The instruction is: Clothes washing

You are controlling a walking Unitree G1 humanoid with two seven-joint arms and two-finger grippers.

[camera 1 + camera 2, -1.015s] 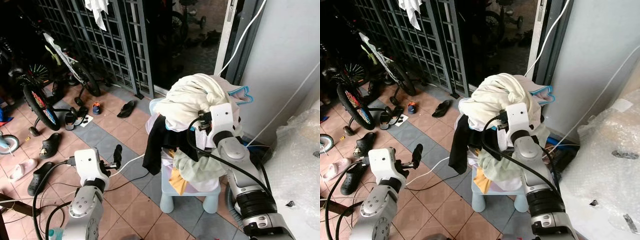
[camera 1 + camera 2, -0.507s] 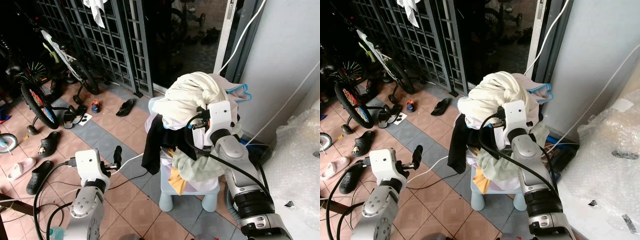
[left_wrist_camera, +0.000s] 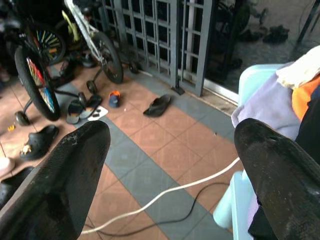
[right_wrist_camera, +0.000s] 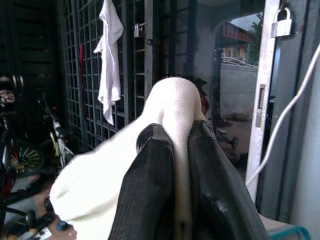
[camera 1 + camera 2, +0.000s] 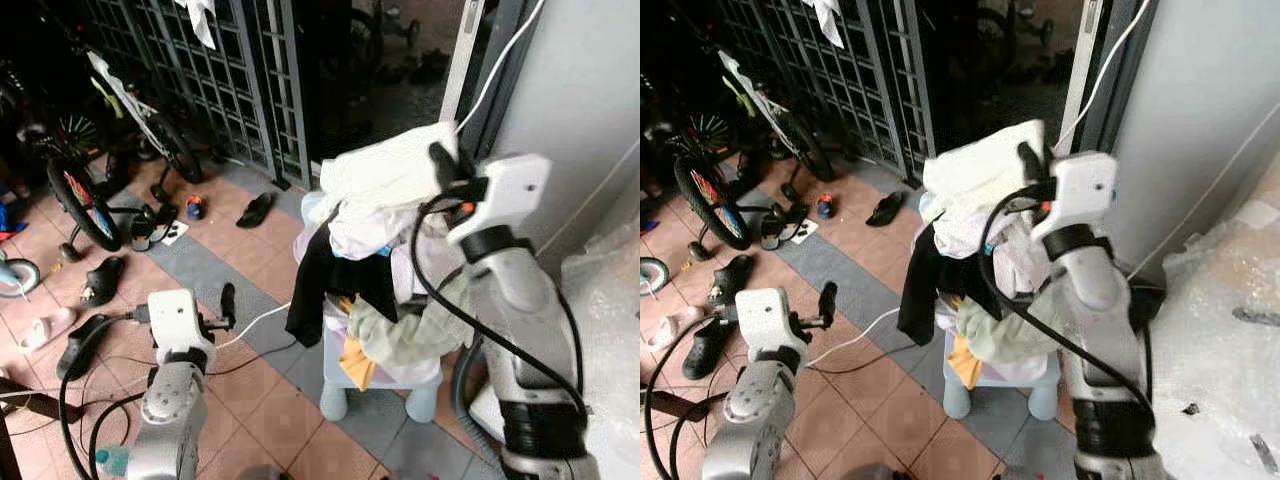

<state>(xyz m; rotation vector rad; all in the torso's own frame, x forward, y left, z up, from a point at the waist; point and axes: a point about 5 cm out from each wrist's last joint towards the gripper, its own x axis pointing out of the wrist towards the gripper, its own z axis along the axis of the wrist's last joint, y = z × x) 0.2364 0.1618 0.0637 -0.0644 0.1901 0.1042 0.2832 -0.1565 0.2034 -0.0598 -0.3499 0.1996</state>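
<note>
A heap of clothes lies on a pale blue stool: a black garment hangs down its left side, with green, orange and lilac pieces under it. My right gripper is raised above the heap, shut on a cream white garment that it holds lifted off the pile. In the right wrist view the cream white garment is pinched between the two black fingers. My left gripper hangs low to the left of the stool, open and holding nothing; its wide-apart fingers frame the tiled floor.
Bicycles and scattered sandals stand on the tiled floor at left, before a metal grille gate. A white cable runs across the tiles. A grey wall and bubble wrap are at right.
My right gripper has risen from the top of the heap, lifting the cream white garment up with it. The left arm has stayed about where it was.
</note>
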